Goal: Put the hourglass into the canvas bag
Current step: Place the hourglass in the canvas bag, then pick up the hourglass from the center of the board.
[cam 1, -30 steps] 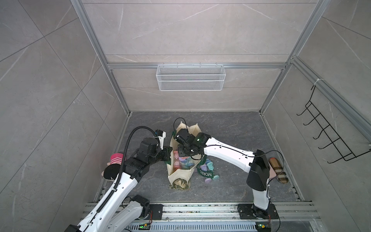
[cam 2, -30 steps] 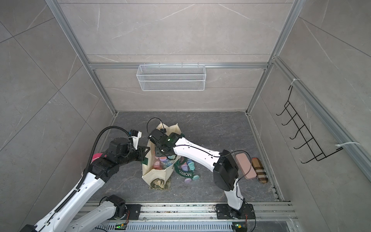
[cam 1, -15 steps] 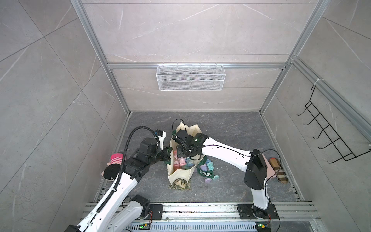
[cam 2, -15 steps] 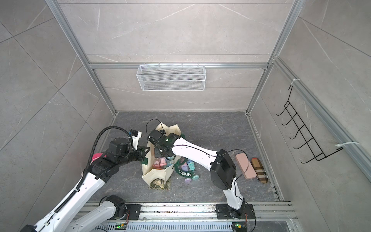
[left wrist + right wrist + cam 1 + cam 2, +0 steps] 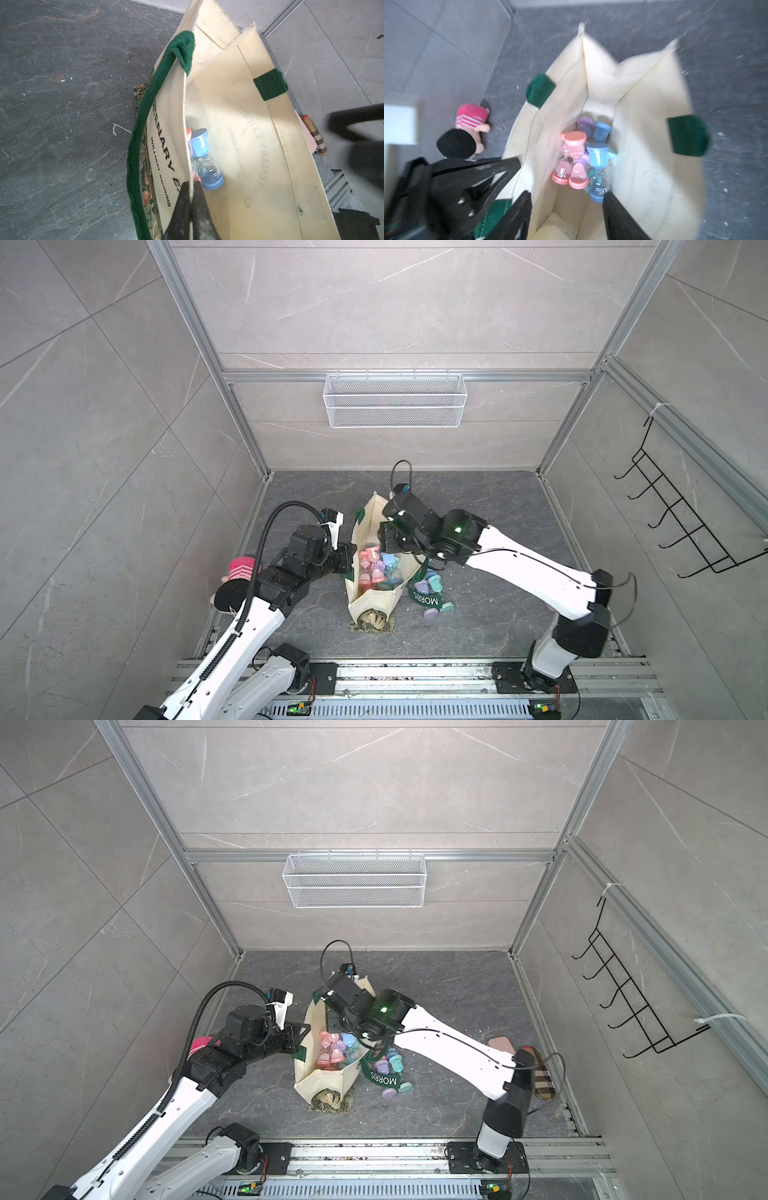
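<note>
Lettering reads "WILLIAM MORRIS" on the canvas bag [image 5: 249, 124], its rim pinched tight in the left gripper [image 5: 191, 187], while the right gripper [image 5: 566, 196] hangs parted and empty above a pink hourglass [image 5: 562, 169] marked "15".

A soft plush toy in pink-and-white stripes [image 5: 243, 568] lies on the dark grey stone-look surface [image 5: 498, 510], left of the left tool [image 5: 348, 558]. Well right of the right tool [image 5: 566, 197] lie a flat pink pad [image 5: 500, 1043] and a plaid oblong pouch [image 5: 542, 1079]. High beyond both tools hangs a white wire mesh basket [image 5: 395, 402]; far right of them, a black wire hook rack [image 5: 681, 522].
</note>
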Robot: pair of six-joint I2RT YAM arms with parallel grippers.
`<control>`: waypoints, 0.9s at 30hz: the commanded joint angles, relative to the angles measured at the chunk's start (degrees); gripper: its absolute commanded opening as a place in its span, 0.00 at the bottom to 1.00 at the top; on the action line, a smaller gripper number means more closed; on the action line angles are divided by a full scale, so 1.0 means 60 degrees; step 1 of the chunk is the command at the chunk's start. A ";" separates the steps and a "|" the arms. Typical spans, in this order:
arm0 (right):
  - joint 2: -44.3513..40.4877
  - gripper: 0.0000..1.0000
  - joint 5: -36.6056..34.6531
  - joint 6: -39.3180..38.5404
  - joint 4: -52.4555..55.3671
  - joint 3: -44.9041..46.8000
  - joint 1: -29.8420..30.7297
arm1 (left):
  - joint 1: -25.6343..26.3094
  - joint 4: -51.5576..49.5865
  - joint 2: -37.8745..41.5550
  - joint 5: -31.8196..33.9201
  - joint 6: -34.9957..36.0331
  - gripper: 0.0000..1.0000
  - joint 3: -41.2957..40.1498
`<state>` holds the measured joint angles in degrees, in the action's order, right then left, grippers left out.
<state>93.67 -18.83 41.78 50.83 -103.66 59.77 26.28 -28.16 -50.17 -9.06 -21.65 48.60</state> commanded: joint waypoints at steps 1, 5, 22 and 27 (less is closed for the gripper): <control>-0.1095 0.60 -0.1665 -0.0021 0.0959 0.0724 -0.0090 | 0.0039 0.0360 0.0174 -0.0107 0.0147 0.00 0.0118; -0.2189 0.60 -0.2007 0.0473 0.1520 0.1841 -0.0736 | 0.0036 0.0369 0.0145 -0.0119 0.0143 0.00 0.0104; -0.3210 0.60 0.1248 0.1048 -0.0825 0.7053 -0.3033 | 0.0044 0.0386 0.0159 -0.0126 0.0130 0.00 0.0104; -0.2582 0.60 0.2156 0.0990 -0.1440 0.7449 -0.3047 | 0.0043 0.0403 0.0101 -0.0174 0.0125 0.00 0.0116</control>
<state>76.16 -9.82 47.00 45.50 -59.92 41.58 26.28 -28.16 -50.17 -9.08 -21.67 48.60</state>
